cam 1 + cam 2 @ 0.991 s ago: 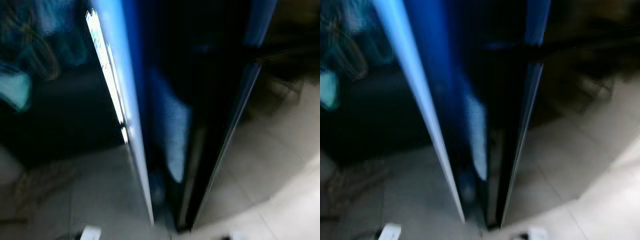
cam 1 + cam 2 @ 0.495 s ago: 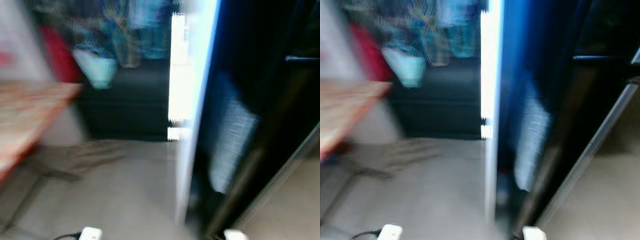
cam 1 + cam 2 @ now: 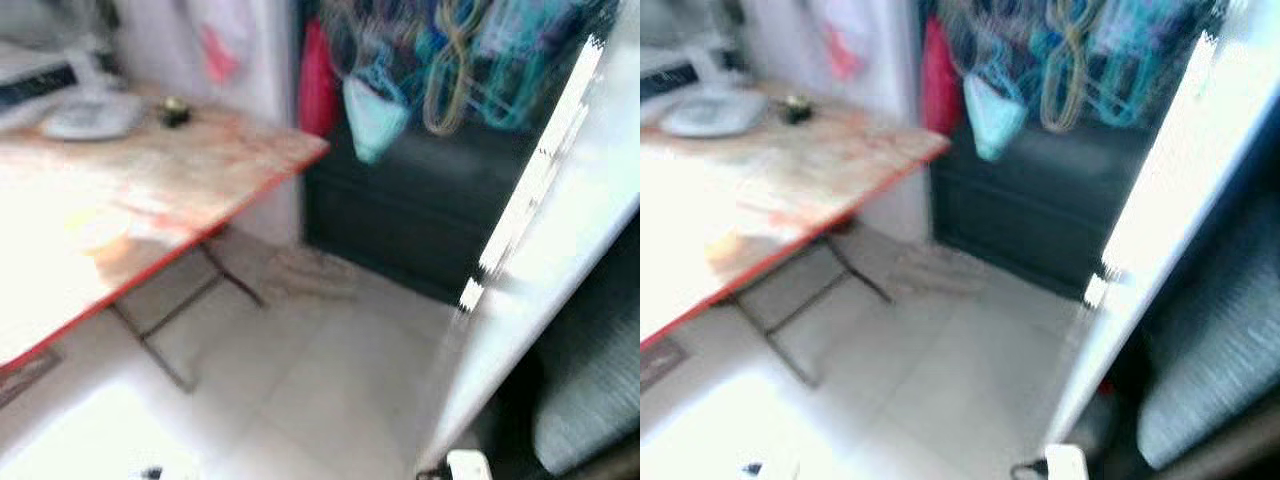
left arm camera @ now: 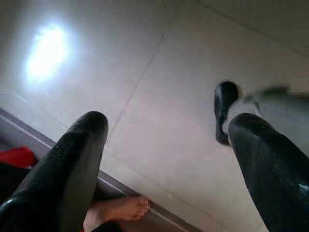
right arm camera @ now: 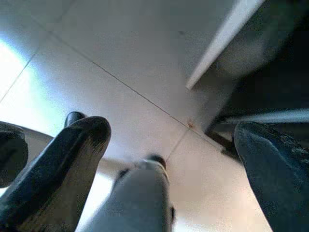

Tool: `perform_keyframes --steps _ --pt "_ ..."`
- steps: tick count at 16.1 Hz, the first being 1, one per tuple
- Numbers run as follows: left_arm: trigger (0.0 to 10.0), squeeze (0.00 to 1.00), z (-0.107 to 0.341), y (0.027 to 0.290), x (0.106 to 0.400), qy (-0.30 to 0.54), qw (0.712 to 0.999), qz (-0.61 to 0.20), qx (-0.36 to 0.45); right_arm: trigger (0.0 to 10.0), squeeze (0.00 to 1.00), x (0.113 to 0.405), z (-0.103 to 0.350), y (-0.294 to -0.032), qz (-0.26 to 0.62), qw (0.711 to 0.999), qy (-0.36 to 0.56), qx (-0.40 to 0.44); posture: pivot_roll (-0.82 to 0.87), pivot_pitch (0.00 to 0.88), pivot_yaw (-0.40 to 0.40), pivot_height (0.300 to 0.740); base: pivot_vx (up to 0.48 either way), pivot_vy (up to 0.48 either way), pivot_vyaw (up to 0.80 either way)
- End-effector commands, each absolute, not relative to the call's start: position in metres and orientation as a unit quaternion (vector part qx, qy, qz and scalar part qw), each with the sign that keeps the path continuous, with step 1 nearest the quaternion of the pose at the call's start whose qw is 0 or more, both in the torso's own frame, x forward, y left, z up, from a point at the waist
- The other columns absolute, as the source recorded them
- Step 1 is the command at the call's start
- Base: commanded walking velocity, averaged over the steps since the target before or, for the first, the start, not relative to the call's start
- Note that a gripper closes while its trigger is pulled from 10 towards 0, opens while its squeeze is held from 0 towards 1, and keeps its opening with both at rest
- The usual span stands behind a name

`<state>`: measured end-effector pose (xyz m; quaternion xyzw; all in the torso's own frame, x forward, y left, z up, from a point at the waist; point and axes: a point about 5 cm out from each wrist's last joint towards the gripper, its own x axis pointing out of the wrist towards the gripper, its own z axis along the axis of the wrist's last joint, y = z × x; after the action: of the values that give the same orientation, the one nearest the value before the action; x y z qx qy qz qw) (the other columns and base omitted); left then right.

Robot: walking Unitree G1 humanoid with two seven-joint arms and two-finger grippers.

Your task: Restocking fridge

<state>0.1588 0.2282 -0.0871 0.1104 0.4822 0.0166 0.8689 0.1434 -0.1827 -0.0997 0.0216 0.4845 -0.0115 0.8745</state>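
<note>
The whole picture has swung since a second ago: the white panel that filled the middle then now sits at the edge, so it is the camera that has turned, not the things. The white upright panel (image 3: 560, 270) stands beside the fridge at about 3 o'clock in the head views, its edge running down toward 5 o'clock, with a dark gap behind it. At 9 to 10 o'clock is a folding table (image 3: 150, 190) with a red rim; on it lie a pale flat object (image 3: 90, 118) and a small dark item (image 3: 174, 110), both too blurred to name. At 12 o'clock, coloured hangers (image 3: 1080, 60) hang against a dark cabinet (image 3: 1040, 210).

Both arms hang low over the tiled floor (image 4: 159, 111). The left gripper (image 4: 166, 145) is spread wide with nothing between its fingers; a person's bare foot (image 4: 120, 210) shows near it. The right gripper (image 5: 174, 140) is likewise wide apart and empty.

I judge the panel heavy and stiff; its long free edge looks the best place to push or hold. No goods for stocking can be made out.
</note>
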Motion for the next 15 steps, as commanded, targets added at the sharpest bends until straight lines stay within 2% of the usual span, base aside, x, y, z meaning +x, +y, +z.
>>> perform_keyframes --steps 1,7,9,11,13,14,15 --pt "10.0 0.0 -0.09 0.227 0.153 0.49 0.866 0.02 0.102 10.0 0.0 0.139 -0.101 -0.191 -0.022 0.871 0.49 0.017 0.04 0.0 0.006 0.74 0.0 0.0 0.8" --pt "10.0 0.0 -0.088 0.228 0.155 0.475 0.874 0.042 0.09 10.0 0.0 0.14 -0.1 -0.19 -0.017 0.871 0.49 0.018 0.05 0.0 0.005 0.74 0.0 0.0 0.8" --pt "10.0 0.0 -0.086 0.228 0.157 0.442 0.893 0.078 0.044 10.0 0.0 0.139 -0.101 -0.19 -0.017 0.87 0.492 0.025 0.05 0.0 0.004 0.74 0.0 0.0 0.0" --pt "10.0 0.0 -0.081 0.229 0.161 0.408 0.907 0.089 0.06 10.0 0.0 0.138 -0.101 -0.191 -0.01 0.869 0.495 0.021 0.07 0.008 -0.002 0.74 0.0 0.0 0.0" --pt "10.0 0.0 -0.025 0.238 0.243 0.237 0.958 0.114 0.115 10.0 0.0 0.137 -0.101 -0.192 0.006 0.866 0.5 0.005 0.09 0.019 -0.006 0.74 0.0 0.0 0.0" --pt "10.0 0.0 -0.002 0.239 0.262 0.167 0.973 0.104 0.119 10.0 0.0 0.137 -0.101 -0.193 0.008 0.865 0.502 0.004 0.09 0.025 -0.011 0.74 0.0 0.0 0.0" --pt "10.0 0.0 0.006 0.238 0.267 0.14 0.978 0.099 0.118 10.0 0.0 0.136 -0.101 -0.194 0.008 0.865 0.502 0.004 0.08 0.024 -0.01 0.74 0.0 0.0 0.0"
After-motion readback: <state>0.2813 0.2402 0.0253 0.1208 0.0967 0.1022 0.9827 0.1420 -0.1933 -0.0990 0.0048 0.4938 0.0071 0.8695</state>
